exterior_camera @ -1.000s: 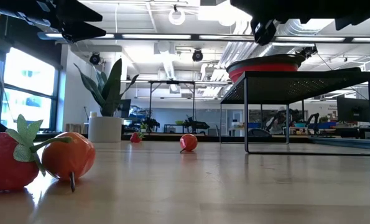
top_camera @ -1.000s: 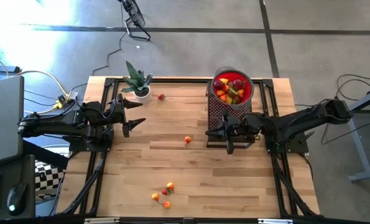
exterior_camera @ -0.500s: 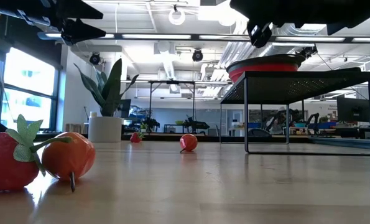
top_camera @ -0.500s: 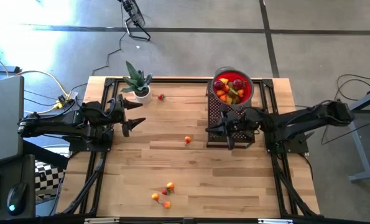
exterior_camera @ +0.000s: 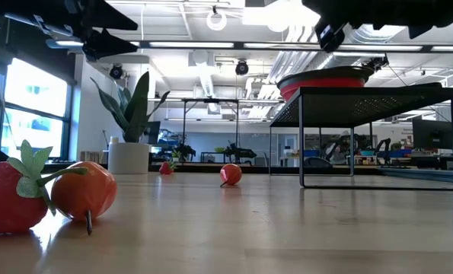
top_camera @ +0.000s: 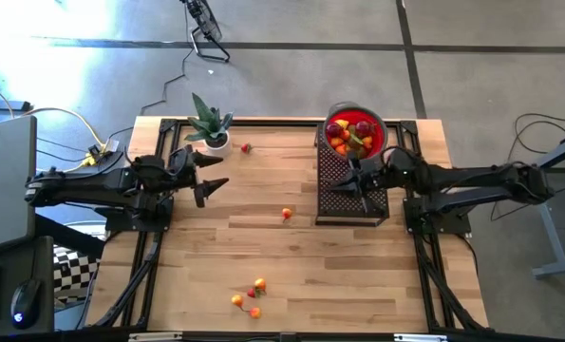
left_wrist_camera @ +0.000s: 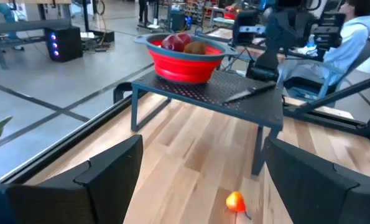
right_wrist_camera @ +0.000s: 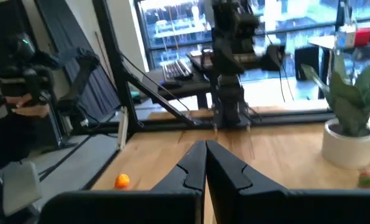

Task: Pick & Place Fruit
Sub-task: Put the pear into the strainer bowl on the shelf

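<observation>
High view: the right gripper (top_camera: 355,180), jaws pressed together, reaches over the black mesh stand (top_camera: 350,195) at 6 o'clock of the red bowl (top_camera: 356,134) of fruit (top_camera: 348,140), while the left gripper (top_camera: 209,174), jaws spread, hovers at 10 o'clock from a loose orange fruit (top_camera: 287,214) on the table (top_camera: 358,275).

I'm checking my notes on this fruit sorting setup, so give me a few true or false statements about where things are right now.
1. The red bowl sits on the black mesh stand. True.
2. The right gripper is wide open. False: its fingers are shut, with nothing between them.
3. The left gripper holds a fruit. False: it is open and empty.
4. An orange fruit lies alone on the table between the two arms. True.
5. The potted plant stands inside the bowl. False: it stands on the table's far left corner.
</observation>
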`<act>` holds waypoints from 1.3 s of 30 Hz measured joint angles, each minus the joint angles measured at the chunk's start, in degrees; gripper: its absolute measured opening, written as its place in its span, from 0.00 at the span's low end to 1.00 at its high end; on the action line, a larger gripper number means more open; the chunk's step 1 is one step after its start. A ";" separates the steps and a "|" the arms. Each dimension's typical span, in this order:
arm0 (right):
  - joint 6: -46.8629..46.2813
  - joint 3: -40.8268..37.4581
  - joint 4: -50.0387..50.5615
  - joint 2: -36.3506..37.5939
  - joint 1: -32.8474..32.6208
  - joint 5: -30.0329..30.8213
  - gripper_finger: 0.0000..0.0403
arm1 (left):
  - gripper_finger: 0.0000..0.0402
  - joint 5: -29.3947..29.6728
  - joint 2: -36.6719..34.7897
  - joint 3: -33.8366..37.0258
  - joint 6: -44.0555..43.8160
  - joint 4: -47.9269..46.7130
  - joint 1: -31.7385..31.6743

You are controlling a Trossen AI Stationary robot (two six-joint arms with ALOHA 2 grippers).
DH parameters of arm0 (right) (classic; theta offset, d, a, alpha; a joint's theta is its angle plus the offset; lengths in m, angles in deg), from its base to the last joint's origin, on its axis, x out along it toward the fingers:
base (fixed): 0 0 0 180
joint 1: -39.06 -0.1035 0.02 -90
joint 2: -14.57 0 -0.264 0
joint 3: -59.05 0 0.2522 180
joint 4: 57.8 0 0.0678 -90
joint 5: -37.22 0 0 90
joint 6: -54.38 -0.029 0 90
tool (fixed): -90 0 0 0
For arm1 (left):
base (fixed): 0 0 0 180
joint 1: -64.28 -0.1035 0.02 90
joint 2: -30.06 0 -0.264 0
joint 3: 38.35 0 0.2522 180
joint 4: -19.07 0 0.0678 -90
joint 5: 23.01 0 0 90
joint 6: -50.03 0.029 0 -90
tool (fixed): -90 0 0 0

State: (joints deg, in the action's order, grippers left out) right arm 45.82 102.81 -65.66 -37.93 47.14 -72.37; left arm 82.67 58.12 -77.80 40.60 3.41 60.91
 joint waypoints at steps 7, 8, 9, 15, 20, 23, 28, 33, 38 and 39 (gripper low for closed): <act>3.27 0.02 4.37 6.16 -0.02 -0.09 0.01 | 0.82 0.11 5.16 0.00 0.11 5.49 0.01; 3.96 0.04 5.45 6.79 -0.02 -0.07 0.01 | 0.82 0.11 5.89 0.00 0.06 5.93 0.01; 4.28 0.03 6.64 7.33 -0.02 -0.03 0.01 | 0.82 0.11 6.56 0.00 -0.06 6.36 -0.01; 6.02 0.02 10.99 8.88 -0.03 0.12 0.01 | 0.82 0.39 10.42 0.00 -1.38 12.40 0.00; 7.39 0.00 13.17 10.72 -0.02 0.12 0.01 | 0.82 0.58 14.00 -0.02 -3.52 17.56 0.01; 8.28 0.00 16.24 12.81 -0.02 0.14 0.01 | 0.82 2.28 16.93 -0.02 -5.96 19.27 0.02; 8.66 -0.02 22.38 17.34 -0.02 3.25 0.01 | 0.82 8.97 22.59 -0.02 -12.61 18.90 0.02; 8.40 -0.02 24.56 20.62 -0.04 4.31 0.01 | 0.82 9.71 28.66 -1.44 -17.64 19.11 1.67; 7.93 -0.02 25.40 22.30 -0.02 4.42 0.01 | 0.82 16.25 35.53 -6.08 -17.89 17.49 6.83; 7.52 -0.02 25.48 22.37 -0.04 4.43 0.01 | 0.82 18.03 36.72 -7.21 -17.91 16.48 7.81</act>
State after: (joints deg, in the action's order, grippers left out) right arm 53.34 102.79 -40.18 -15.56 47.09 -67.94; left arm 100.69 94.83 -85.02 22.69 19.89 68.72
